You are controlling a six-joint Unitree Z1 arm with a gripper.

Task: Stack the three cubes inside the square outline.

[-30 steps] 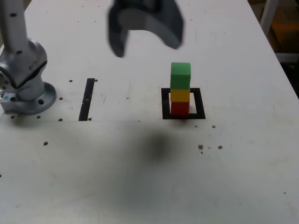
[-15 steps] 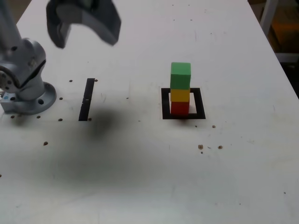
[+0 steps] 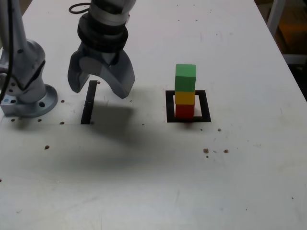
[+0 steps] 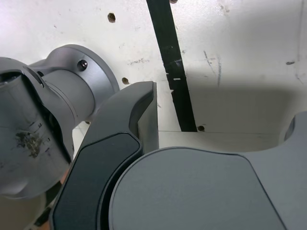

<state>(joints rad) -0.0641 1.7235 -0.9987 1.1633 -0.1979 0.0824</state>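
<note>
Three cubes stand in one upright stack in the exterior view: the red cube (image 3: 184, 111) at the bottom, the yellow cube (image 3: 184, 97) on it, the green cube (image 3: 185, 77) on top. The stack stands inside the square outline (image 3: 170, 107) of black tape. My gripper (image 3: 100, 91) hangs open and empty well to the exterior view's left of the stack, just above the table. In the wrist view my gripper (image 4: 225, 112) shows wide-spread jaws with nothing between them; the cubes are out of that view.
A straight black tape strip (image 3: 89, 101) lies under the gripper, also seen as the tape strip (image 4: 171, 67) in the wrist view. The arm's grey base (image 3: 24, 72) stands at the exterior view's left edge. Small dark screw holes dot the white table (image 3: 153, 182).
The gripper has swung from above the table's middle to the exterior view's left and dropped down over the tape strip. The stack has not moved.
</note>
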